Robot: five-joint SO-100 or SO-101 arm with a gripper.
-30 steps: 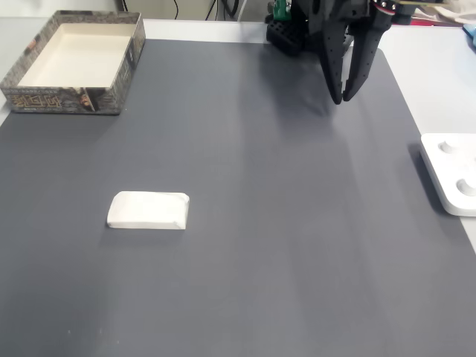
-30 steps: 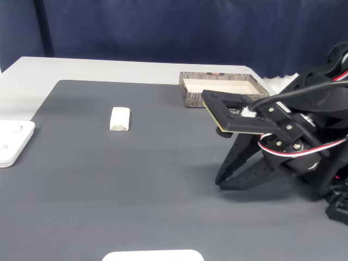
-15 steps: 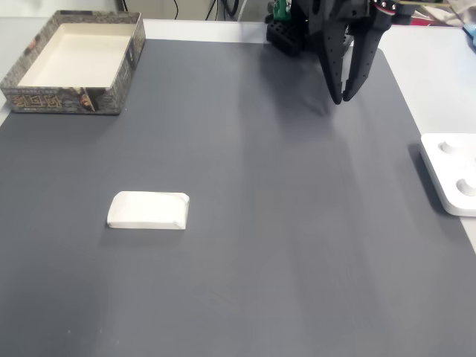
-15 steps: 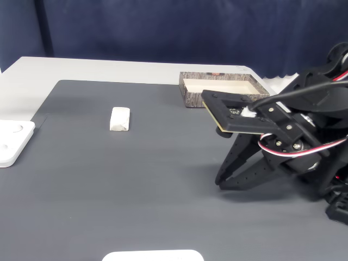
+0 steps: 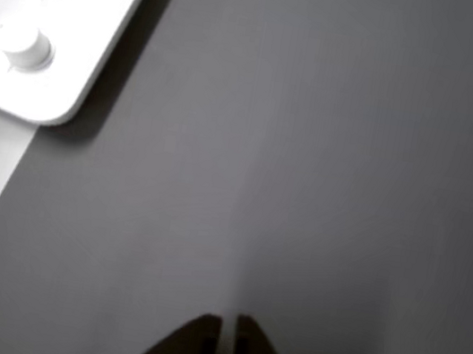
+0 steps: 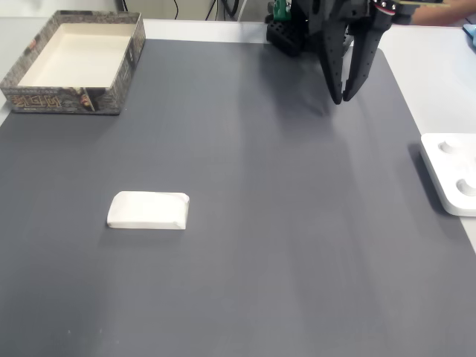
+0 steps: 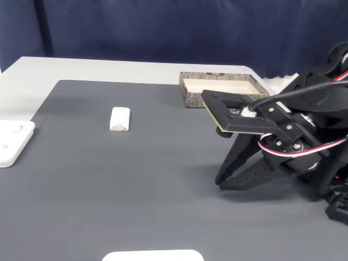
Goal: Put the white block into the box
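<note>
The gripper [image 6: 343, 99] is hanging with fingers nearly clenched, grasping nothing. The white block [image 6: 148, 210] is lying well apart from the box [image 6: 44, 98].

— What's the arm made of, by the look of it?
— Matte black plastic throughout. The end effector [image 7: 222, 180] has two long tapering fingers [image 6: 335, 71] dotted with small holes.
— Any wiring?
— Red, white and black cables loop past a servo with a silver round hub; a flat black plate sits on top, and a green board shows near the base.
</note>
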